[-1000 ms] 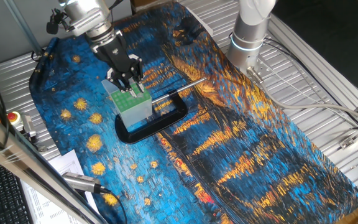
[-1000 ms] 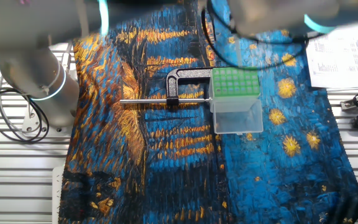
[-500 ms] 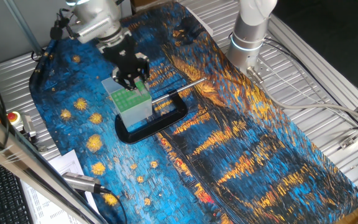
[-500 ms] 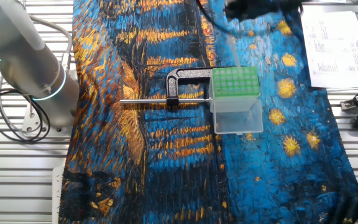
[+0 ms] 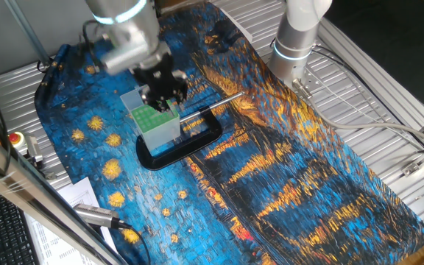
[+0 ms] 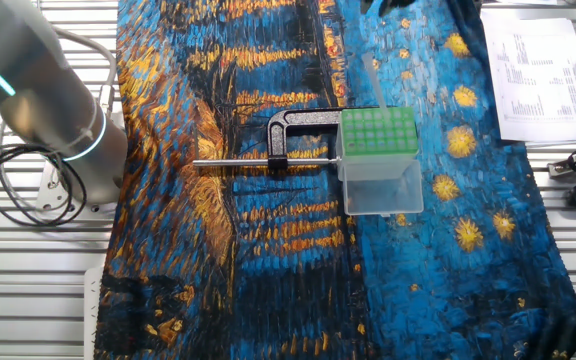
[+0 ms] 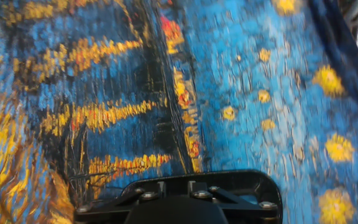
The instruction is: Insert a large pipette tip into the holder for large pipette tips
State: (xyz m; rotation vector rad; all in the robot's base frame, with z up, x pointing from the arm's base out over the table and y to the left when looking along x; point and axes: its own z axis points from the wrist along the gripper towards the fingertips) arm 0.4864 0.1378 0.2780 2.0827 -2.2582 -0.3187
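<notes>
Above the holder for large pipette tips (image 5: 155, 120), the gripper (image 5: 163, 96) has risen since a second ago; jaw state cannot be told. The large pipette tip (image 6: 374, 84) stands in the green plate, apparently inserted.

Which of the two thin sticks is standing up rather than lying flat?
The pale see-through plastic one: it stands up out of the green-topped box. The shiny metal rod lies flat on the cloth.

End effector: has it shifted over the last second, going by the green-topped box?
Yes. In the one fixed view, the end effector slid rightward across the green-topped box, ending over its right back edge.
</notes>
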